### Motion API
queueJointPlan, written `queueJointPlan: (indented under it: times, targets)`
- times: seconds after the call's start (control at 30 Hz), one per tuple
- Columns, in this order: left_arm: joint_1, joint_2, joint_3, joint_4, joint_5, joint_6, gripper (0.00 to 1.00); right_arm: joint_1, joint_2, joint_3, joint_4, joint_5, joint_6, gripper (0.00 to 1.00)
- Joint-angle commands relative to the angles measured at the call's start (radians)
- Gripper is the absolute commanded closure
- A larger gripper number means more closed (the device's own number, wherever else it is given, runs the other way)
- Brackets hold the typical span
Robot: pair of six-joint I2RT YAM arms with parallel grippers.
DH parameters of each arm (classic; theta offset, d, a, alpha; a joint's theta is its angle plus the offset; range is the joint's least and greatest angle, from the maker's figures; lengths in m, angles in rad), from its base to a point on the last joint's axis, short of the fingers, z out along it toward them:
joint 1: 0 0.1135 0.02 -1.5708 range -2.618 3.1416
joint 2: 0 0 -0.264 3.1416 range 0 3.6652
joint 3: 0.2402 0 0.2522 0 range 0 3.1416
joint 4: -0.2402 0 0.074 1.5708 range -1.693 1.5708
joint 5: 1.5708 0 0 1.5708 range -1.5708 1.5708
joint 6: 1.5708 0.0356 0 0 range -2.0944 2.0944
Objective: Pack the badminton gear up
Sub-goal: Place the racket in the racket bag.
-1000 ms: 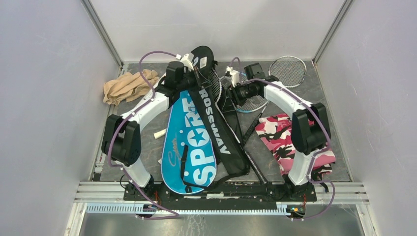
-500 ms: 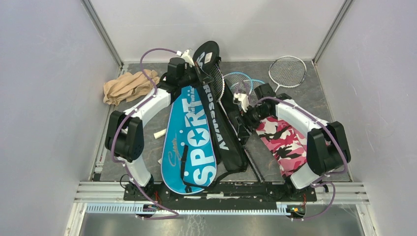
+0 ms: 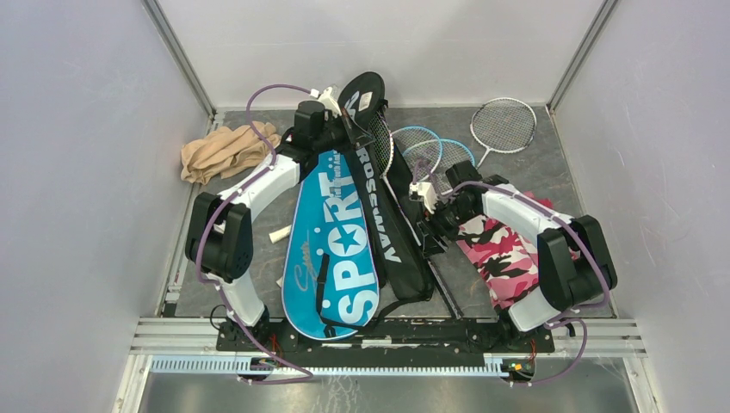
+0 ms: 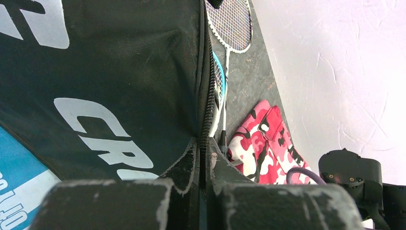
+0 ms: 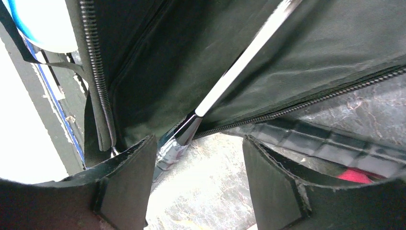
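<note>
Left wrist: left hand (image 4: pixel 205 160) pinches the limp black cover (image 4: pixel 119 62) by its edge. Right hand (image 5: pixel 196 187) spread wide over racket shaft (image 5: pixel 239 62); probably stiff, slick. Grip there.

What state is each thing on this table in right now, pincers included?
Black cover, unzipped, top edge lifted.
Left pincer, shut on the black cover's edge.
Right pincer, open, over a racket shaft, not gripping.
Blue rackets, flat beside the black cover, heads outside.
Silver racket, flat, unpacked.
Blue cover, lying flat.
Camo cloth, spread under the right arm.
Tan cloth, crumpled.
</note>
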Motion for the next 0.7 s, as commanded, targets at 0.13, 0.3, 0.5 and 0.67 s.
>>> queueJointPlan:
  times: [0.13,0.3,0.5,0.67]
  targets:
    - [0.002,-0.009,0.051,0.073,0.027,-0.027,0.98,0.042,-0.037,-0.052,0.009,-0.014,-0.042,0.32]
    - [0.003,-0.013,0.054,0.071,0.026,-0.027,0.98,0.068,-0.04,-0.088,0.029,-0.003,-0.031,0.34]
    - [0.003,-0.018,0.043,0.07,0.03,-0.027,0.98,0.084,-0.055,-0.088,0.04,-0.001,-0.015,0.54]
    - [0.004,-0.022,0.026,0.078,0.048,-0.025,0.98,0.088,-0.079,-0.047,0.025,-0.008,-0.001,0.75]
